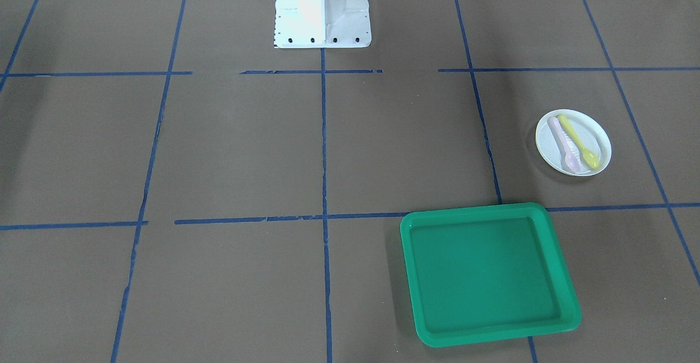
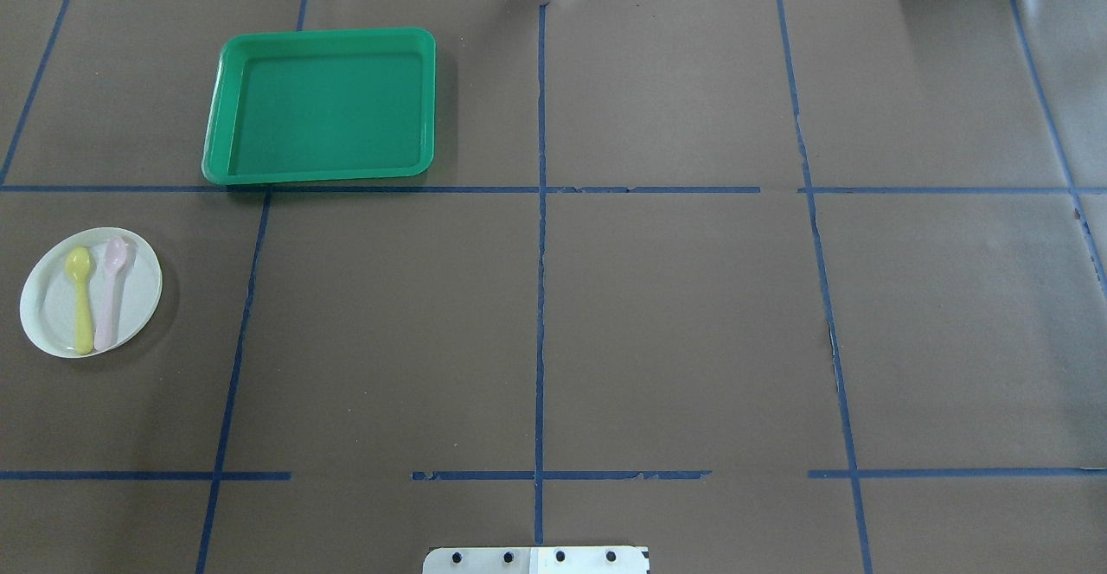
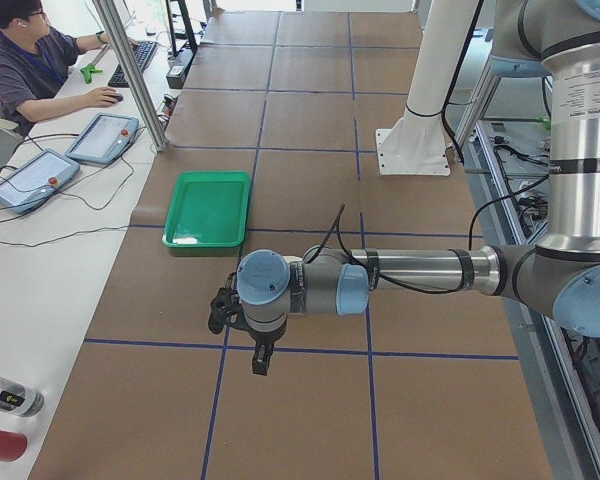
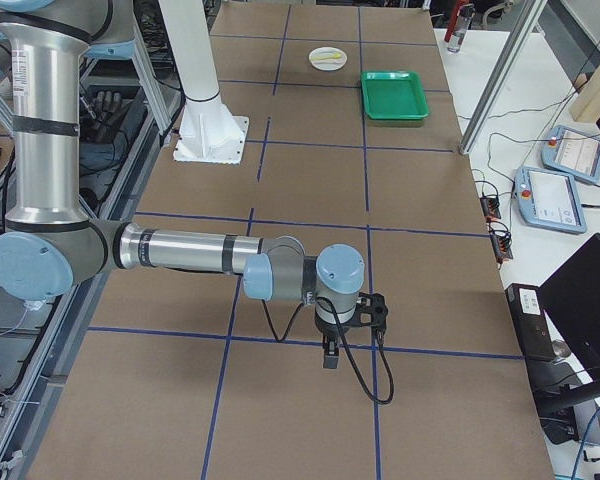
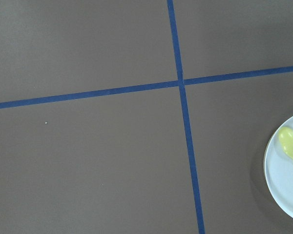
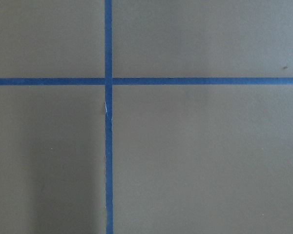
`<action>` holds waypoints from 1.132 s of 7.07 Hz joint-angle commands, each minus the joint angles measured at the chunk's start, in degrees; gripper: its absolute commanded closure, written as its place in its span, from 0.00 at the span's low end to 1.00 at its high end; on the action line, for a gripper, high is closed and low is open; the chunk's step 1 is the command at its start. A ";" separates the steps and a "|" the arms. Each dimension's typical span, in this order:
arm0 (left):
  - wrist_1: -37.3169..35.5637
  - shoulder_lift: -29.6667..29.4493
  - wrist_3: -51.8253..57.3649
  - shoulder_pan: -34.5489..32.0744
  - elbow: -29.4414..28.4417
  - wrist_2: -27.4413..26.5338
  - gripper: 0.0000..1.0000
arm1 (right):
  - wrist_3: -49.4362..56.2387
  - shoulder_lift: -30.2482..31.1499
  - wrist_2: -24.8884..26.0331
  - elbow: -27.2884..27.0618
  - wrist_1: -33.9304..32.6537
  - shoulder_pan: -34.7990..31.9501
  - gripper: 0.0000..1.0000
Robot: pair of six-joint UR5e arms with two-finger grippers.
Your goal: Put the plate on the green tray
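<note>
The small white plate lies on the brown table at the robot's left, with a yellow spoon and a pink spoon on it. The empty green tray sits farther from the robot, apart from the plate; both also show in the front view, the plate and the tray. The plate's edge shows at the right of the left wrist view. My left gripper hangs above the table near the plate. My right gripper is far from both. I cannot tell whether either is open or shut.
Blue tape lines cross the brown table cover. The robot's white base stands at mid table edge. An operator sits at a side bench with tablets. Cables and pendants lie beyond the table's far edge.
</note>
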State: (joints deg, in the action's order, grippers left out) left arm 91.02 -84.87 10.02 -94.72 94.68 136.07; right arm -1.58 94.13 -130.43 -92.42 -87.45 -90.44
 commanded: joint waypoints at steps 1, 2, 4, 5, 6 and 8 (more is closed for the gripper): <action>0.29 -0.20 0.00 -0.11 0.15 -0.01 0.00 | 0.00 0.00 0.00 -0.04 0.00 0.00 0.00; 0.29 -0.46 -0.17 -0.02 0.33 0.07 0.00 | 0.00 0.00 0.00 0.05 0.00 0.00 0.00; 0.47 -0.12 -3.14 0.06 2.69 -1.07 0.00 | 0.00 0.00 0.00 0.05 0.00 0.00 0.00; 2.91 -0.20 -4.38 0.59 1.57 -0.98 0.00 | 0.00 0.00 0.00 0.05 0.00 0.00 0.00; 6.67 0.58 -9.44 0.77 1.91 -1.07 0.00 | 0.00 0.00 0.00 0.05 0.00 0.00 0.00; 19.55 5.38 -24.45 7.76 3.23 -1.07 0.00 | -0.09 0.00 0.00 0.05 0.00 0.00 0.00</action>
State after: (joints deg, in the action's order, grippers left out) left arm 102.85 -82.65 -6.28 -90.87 97.34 135.01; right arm -1.60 94.13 -130.43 -92.37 -87.45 -90.44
